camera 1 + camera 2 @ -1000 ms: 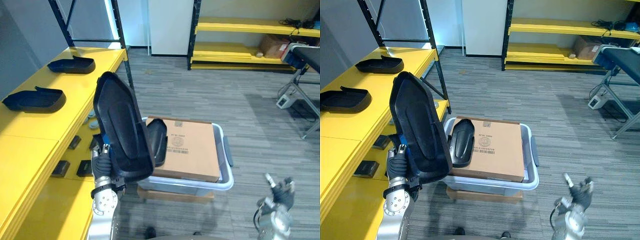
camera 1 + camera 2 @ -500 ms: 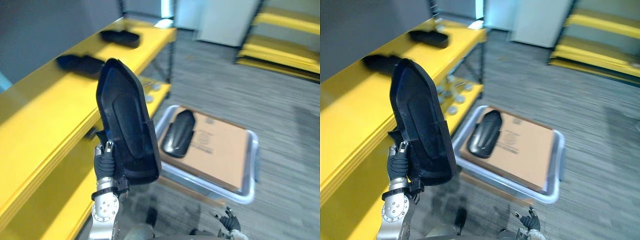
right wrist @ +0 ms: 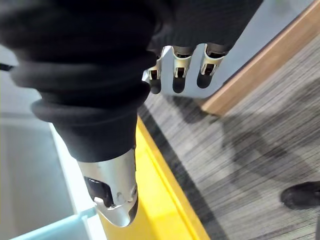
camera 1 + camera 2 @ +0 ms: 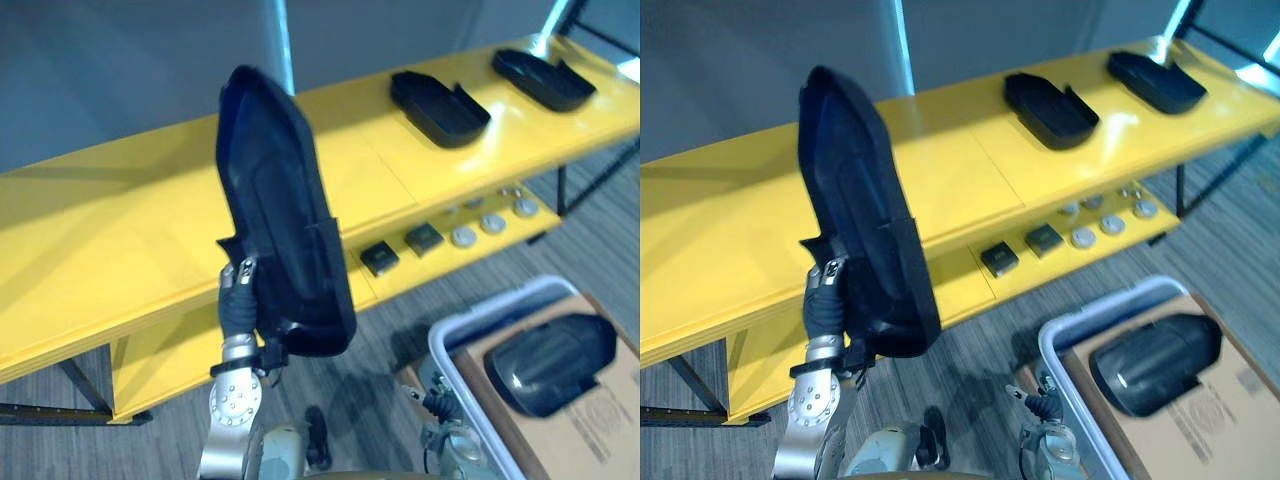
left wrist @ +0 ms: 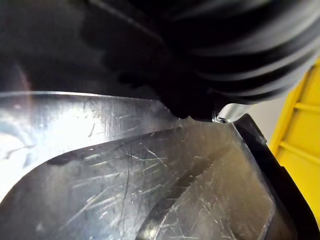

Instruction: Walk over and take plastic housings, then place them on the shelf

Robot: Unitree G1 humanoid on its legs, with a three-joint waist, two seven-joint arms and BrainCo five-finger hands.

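A long black plastic housing (image 4: 283, 205) stands upright in front of the yellow shelf (image 4: 120, 250), and my left hand (image 4: 240, 303) is shut on its lower end. Its scratched glossy inside (image 5: 150, 175) shows in the left wrist view. Two more housings (image 4: 440, 103) (image 4: 543, 78) lie on the shelf top to the right. Another housing (image 4: 550, 360) lies on a cardboard box in the grey bin (image 4: 478, 312). My right hand (image 4: 438, 402) hangs low beside the bin, fingers (image 3: 175, 67) relaxed and holding nothing.
On the lower shelf board lie two small black blocks (image 4: 380, 257) (image 4: 423, 238) and several round silver discs (image 4: 492, 222). The cardboard box (image 4: 610, 410) fills the bin at the lower right. Grey striped floor (image 4: 380, 350) lies between the shelf and the bin.
The camera has swung toward the shelf, which now runs across the view; the bin has slid to the lower right. The housing stays upright in my left hand.
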